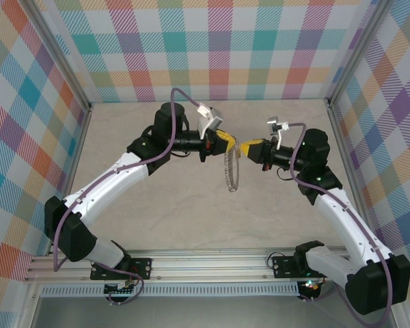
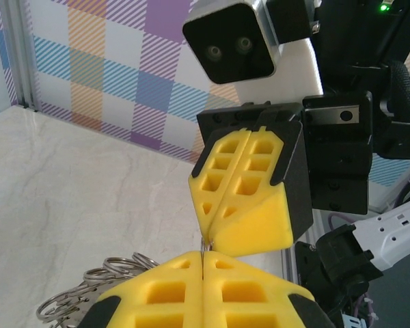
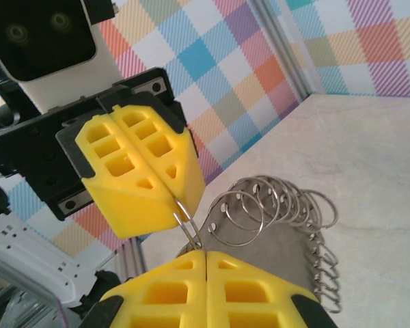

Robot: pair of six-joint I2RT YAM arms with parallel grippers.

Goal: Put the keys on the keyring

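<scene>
I record the left claw and right claw both clamped tight on one wire loop of the keyring, which dangles just beneath them; threading is in hand, I judge, next needing a fine, steady feed.

Edge-on from above, the keyring shows loops too small to tell apart, its top hidden where the clamped left gripper and right gripper meet, while the left wrist view's bottom edge cuts off its lower loops.
</scene>
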